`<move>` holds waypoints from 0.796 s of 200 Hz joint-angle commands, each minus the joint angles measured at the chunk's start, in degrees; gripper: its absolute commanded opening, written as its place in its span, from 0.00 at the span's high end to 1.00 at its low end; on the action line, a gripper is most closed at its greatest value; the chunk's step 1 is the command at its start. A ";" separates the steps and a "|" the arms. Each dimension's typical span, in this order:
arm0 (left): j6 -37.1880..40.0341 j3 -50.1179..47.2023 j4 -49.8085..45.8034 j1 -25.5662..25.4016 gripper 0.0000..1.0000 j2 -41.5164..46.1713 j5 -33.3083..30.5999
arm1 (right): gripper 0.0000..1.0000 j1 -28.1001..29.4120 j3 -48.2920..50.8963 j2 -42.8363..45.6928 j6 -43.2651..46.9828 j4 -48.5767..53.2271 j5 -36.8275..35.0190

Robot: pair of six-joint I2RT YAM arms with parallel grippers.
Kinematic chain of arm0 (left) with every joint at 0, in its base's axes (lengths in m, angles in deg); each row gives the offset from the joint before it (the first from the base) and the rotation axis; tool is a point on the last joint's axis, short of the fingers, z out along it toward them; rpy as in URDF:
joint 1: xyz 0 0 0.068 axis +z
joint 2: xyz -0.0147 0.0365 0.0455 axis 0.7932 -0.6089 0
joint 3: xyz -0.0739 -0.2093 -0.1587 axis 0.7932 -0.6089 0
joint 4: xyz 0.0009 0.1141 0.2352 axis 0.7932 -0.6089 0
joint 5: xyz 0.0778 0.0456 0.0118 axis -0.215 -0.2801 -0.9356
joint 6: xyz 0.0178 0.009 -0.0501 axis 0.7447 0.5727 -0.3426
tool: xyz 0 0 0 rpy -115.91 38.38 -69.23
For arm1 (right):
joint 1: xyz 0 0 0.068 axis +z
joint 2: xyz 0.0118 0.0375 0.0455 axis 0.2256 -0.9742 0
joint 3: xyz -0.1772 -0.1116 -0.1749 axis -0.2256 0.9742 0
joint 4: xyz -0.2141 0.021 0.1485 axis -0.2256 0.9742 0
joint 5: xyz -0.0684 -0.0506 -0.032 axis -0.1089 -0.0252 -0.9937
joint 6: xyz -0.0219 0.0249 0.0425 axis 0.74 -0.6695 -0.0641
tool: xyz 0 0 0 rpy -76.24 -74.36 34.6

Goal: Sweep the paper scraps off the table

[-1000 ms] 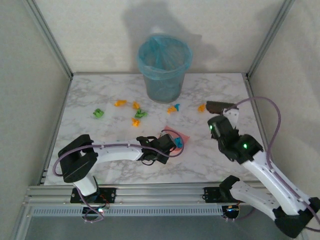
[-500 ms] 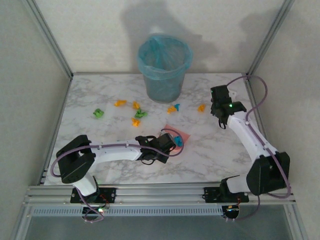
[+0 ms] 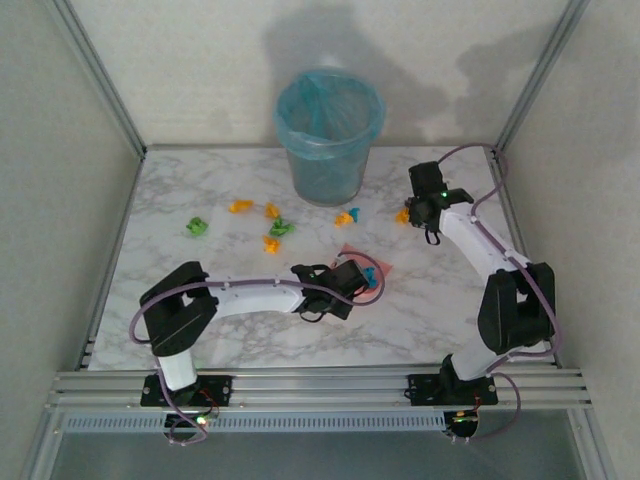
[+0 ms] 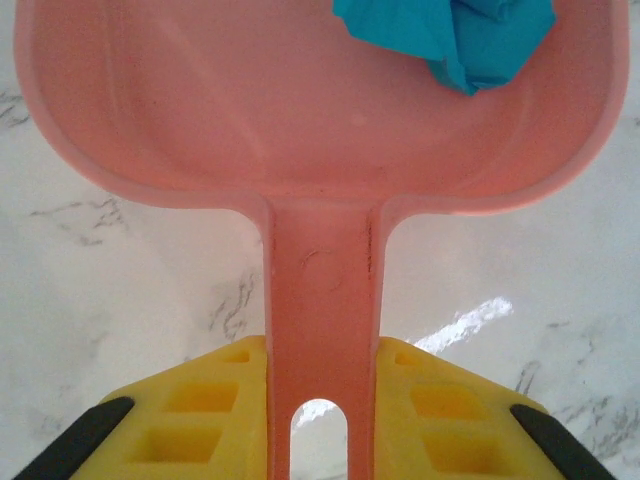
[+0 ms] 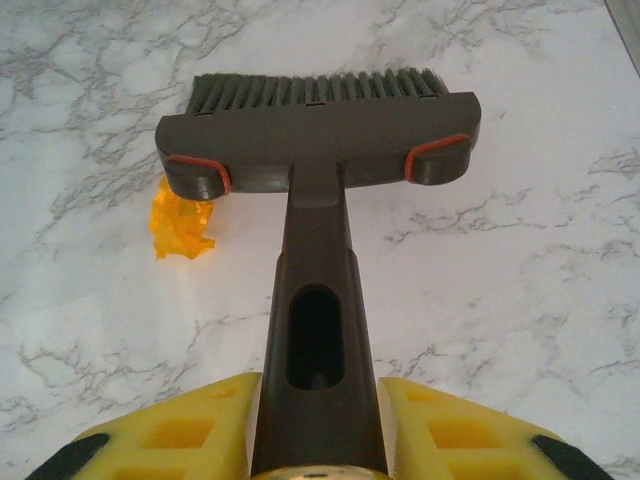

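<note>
the left gripper is pinching the flat handle of a smooth pink plastic dustpan, its ribbed yellow fingers pressing in from both sides. a crumpled bright blue scrap is lying in the shallow scoop, by its right wall. the right gripper is clamping the slotted handle of a dark grey brush with stiff dark bristles and red inserts at its shoulders. a creased orange scrap is sitting just beside the head's left corner.

the other paper scraps, orange and green, are lying scattered across the far half of the table, in front of a round blue-lined bin. bare veined marble is stretching between the dustpan and the brush, and along the near aluminium rails.

the left arm is reaching low from the near left toward the centre. the right arm is stretching far out along the right edge, its wrist bending inward.
</note>
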 commanded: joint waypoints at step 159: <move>3.78 13.53 -3.27 3.20 1.00 -12.51 -2.23 | 1.00 17.85 17.83 21.05 -4.98 7.17 -1.67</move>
